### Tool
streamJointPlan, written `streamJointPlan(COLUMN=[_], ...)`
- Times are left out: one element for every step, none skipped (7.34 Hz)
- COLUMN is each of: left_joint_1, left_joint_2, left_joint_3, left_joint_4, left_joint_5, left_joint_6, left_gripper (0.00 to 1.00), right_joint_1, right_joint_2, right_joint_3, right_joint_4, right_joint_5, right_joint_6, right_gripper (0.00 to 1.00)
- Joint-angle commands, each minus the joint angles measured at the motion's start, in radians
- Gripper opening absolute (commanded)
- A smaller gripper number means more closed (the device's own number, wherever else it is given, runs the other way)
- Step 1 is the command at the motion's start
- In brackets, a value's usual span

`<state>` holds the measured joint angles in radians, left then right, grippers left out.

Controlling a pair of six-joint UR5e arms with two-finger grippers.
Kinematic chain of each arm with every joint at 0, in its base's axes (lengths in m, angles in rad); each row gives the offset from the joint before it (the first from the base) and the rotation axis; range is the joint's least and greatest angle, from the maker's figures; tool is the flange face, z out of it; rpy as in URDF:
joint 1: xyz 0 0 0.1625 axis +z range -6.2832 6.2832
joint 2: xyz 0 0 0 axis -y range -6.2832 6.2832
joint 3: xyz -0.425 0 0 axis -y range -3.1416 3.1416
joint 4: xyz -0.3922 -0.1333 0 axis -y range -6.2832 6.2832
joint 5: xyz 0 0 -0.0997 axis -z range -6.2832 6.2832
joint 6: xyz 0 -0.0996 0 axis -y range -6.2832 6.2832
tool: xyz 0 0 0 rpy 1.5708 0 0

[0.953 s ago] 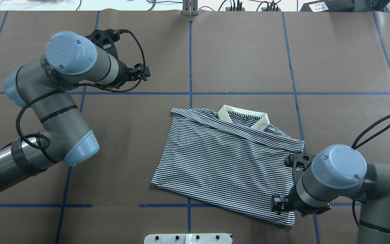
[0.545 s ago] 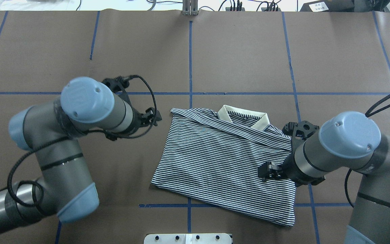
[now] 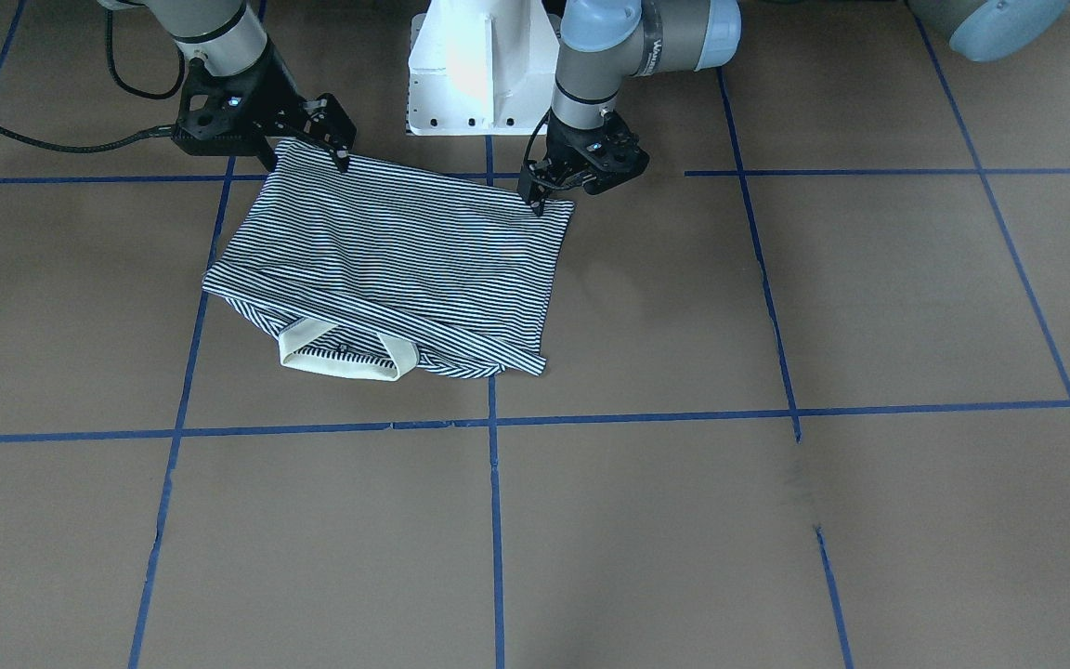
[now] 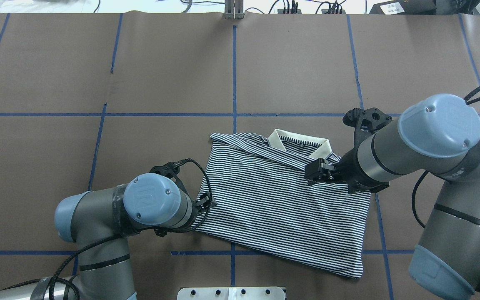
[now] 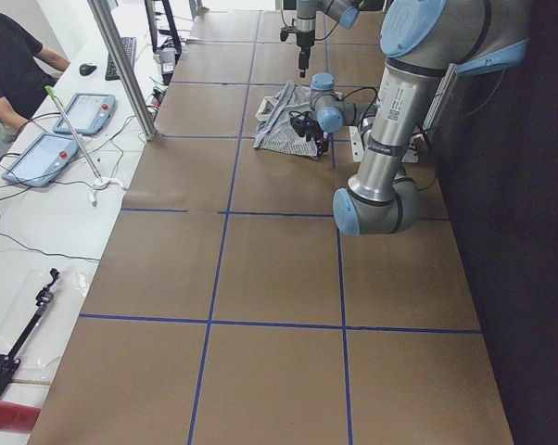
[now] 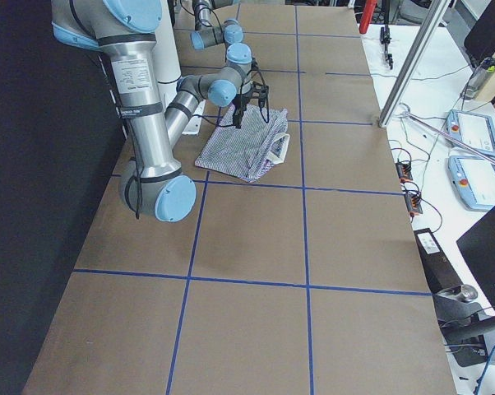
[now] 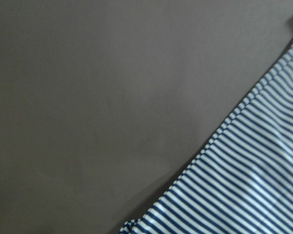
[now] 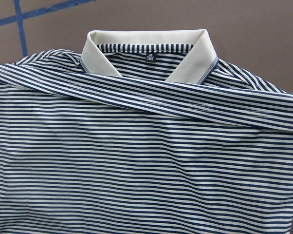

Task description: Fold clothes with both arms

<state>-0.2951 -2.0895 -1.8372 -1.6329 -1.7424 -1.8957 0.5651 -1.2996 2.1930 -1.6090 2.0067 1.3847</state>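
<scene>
Overhead exterior: left arm [image 4: 152, 204] mostly hides its jaws at the shirt [image 4: 281, 204].

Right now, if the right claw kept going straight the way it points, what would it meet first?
Most likely the striped shirt. The right claw hangs over it, and its wrist camera looks onto the folded body just below the collar. How high it hangs is unclear.

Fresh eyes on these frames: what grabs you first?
The white-collared, navy-and-white striped polo shirt, lying half-folded mid-table on the brown table cover. Then the two black two-finger grippers: the left gripper at the shirt's near-left corner, the right gripper above its right side.
</scene>
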Motion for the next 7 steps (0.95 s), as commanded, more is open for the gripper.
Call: streamJointPlan(left_joint_1=[0.005, 0.005, 0.005, 0.004, 0.004, 0.002, 0.002], left_joint_2=[-0.001, -0.001, 0.000, -0.001, -0.001, 0.002, 0.005], left_joint_3=[0.039, 0.064, 0.067, 0.062, 0.058, 0.052, 0.046], left_joint_4=[-0.045, -0.083, -0.088, -0.088, -0.087, -0.087, -0.085], left_joint_5=[0.006, 0.004, 0.004, 0.006, 0.006, 0.007, 0.009], left_joint_6=[-0.025, -0.048, -0.040, -0.039, -0.039, -0.037, -0.036], left_gripper=[0.88, 0.83, 0.78, 0.70, 0.56, 0.27, 0.01], right_joint_1=[0.005, 0.005, 0.007, 0.010, 0.010, 0.010, 0.010], right_joint_2=[0.035, 0.040, 0.040, 0.040, 0.040, 0.040, 0.040], right_joint_3=[-0.007, -0.012, -0.015, -0.016, -0.016, -0.016, -0.016], right_joint_4=[-0.005, -0.005, -0.005, -0.005, -0.005, -0.005, -0.005], right_joint_5=[-0.002, -0.002, -0.002, 0.000, 0.000, 0.000, 0.000], right_joint_6=[0.010, 0.011, 0.011, 0.011, 0.011, 0.011, 0.011], right_gripper=[1.00, 1.00, 1.00, 1.00, 1.00, 1.00, 1.00])
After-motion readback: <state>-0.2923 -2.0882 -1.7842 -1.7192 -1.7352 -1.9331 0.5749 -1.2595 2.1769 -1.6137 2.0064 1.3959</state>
